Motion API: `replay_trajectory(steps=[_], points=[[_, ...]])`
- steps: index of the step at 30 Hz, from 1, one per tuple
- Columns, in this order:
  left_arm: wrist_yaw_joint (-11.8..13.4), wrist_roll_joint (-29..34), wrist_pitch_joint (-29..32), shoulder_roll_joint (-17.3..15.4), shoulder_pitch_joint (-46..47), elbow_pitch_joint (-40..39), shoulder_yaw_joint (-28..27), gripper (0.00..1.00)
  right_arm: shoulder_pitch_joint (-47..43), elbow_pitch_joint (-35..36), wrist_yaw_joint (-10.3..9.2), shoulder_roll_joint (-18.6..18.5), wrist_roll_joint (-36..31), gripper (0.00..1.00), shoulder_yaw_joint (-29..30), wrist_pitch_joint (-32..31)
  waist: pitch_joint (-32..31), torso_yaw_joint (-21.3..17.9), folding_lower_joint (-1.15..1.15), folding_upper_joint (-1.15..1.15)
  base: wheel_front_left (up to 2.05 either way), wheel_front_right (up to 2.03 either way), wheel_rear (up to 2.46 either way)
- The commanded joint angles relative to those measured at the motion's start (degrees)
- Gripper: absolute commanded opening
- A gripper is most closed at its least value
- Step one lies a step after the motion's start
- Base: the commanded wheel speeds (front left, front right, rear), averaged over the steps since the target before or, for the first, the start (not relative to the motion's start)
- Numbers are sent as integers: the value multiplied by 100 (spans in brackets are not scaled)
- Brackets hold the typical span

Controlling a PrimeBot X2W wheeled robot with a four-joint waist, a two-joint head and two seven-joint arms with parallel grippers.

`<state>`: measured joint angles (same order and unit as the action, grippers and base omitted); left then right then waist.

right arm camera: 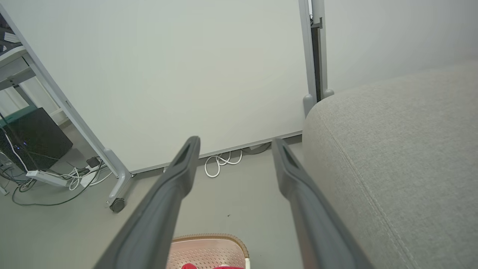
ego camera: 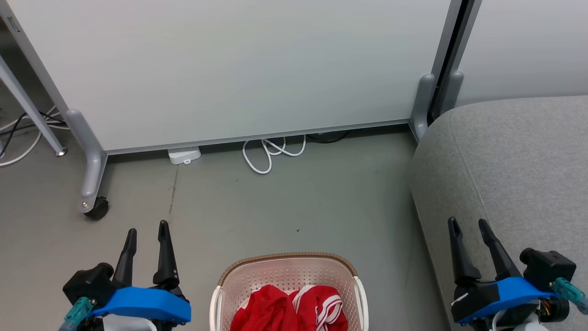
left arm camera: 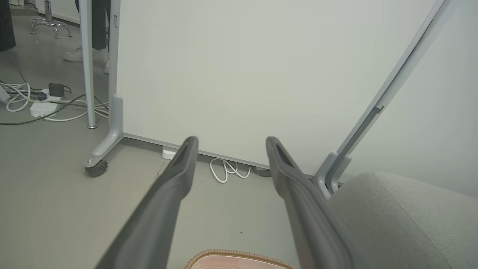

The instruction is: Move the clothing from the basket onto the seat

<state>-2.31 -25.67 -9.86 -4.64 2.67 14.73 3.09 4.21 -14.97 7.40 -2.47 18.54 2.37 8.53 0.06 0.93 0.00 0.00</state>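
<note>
A white wheeled partition [ego camera: 229, 69] stands on the grey floor [ego camera: 275, 207], a looped cable [ego camera: 271, 156] at its base.

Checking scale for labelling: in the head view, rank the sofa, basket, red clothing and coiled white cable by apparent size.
1. sofa
2. basket
3. red clothing
4. coiled white cable
The first three are cut off by the picture's edge, so this ranks visible parts.
</note>
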Motion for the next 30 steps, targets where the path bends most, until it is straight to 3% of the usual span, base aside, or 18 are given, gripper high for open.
replay_trajectory(steps=[1, 30], points=[[7, 148, -58, -6, 83, -40, 31, 100, 72, 37, 10, -45, -172, 100, 1, 52, 3, 2, 0, 0, 0, 0, 0], [-50, 1324, -404, 71, 39, 169, 80, 100, 71, -19, 14, -54, -1557, 100, 31, 418, 4, 29, 0, 0, 0, 0, 0]])
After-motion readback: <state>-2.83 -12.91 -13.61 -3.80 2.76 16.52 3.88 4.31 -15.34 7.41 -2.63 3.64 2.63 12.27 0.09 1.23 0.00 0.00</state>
